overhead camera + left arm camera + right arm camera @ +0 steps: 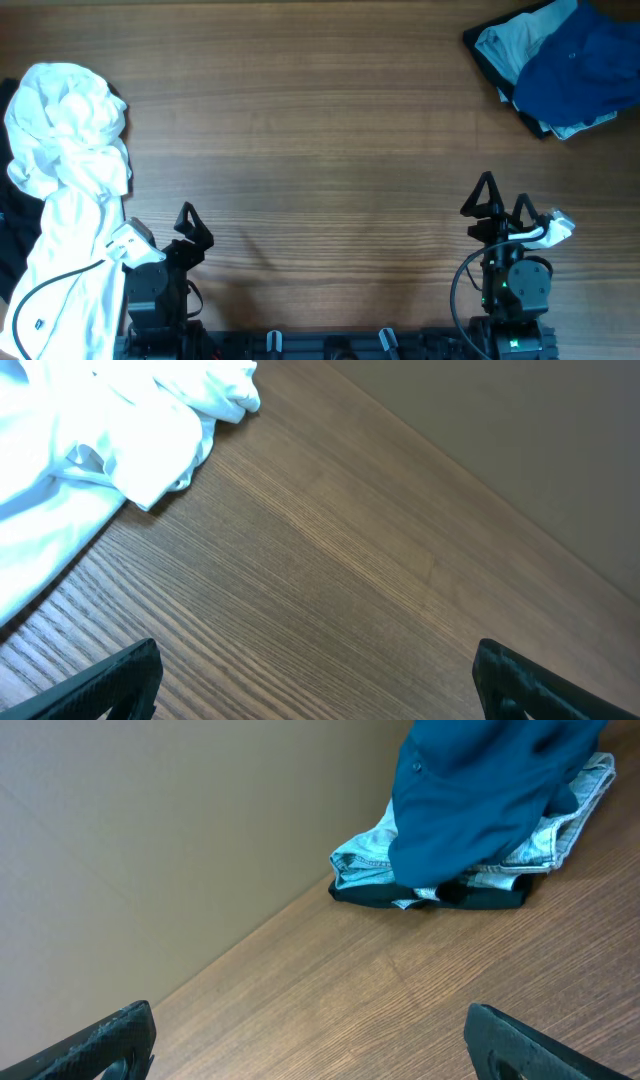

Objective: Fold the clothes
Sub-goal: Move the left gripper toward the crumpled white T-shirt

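Observation:
A crumpled white T-shirt (68, 170) lies at the table's left edge, running down toward the front; its bunched hem (130, 430) fills the upper left of the left wrist view. At the far right corner sits a pile of clothes (560, 60): a dark blue garment over pale grey-blue and black ones (480, 810). My left gripper (192, 228) hovers open near the front, just right of the shirt, with only bare wood between its fingertips (110, 680). Near the front right my right gripper (498, 200) also stands open and empty, well short of the pile.
The wooden table (320, 150) spans the whole view. A black cable (40, 290) loops over the white shirt's lower part beside the left arm's base. Black fabric (12, 240) shows at the far left edge. A tan wall (150, 840) rises behind the table.

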Robot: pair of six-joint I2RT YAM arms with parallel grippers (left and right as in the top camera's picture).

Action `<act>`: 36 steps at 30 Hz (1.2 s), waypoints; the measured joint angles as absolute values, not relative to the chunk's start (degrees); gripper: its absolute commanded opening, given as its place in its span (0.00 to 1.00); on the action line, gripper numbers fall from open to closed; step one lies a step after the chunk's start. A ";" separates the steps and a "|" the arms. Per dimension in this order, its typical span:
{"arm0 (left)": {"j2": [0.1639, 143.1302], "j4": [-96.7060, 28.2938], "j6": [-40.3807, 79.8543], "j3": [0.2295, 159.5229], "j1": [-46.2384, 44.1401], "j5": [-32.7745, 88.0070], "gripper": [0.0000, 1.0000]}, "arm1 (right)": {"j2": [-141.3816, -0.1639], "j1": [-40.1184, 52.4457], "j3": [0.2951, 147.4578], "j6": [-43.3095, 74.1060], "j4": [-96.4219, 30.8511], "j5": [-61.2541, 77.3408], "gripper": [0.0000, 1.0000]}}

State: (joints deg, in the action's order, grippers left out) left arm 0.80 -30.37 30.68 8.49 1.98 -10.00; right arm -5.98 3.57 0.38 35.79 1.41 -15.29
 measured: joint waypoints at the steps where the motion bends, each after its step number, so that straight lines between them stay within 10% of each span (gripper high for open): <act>1: 0.80 -30.37 30.68 8.49 1.98 -9.98 1.00 | -5.98 3.57 0.38 35.79 1.41 -15.29 1.00; 36: 0.78 -30.37 30.68 8.49 1.98 -9.13 1.00 | -5.98 3.57 0.38 35.79 1.41 -15.29 1.00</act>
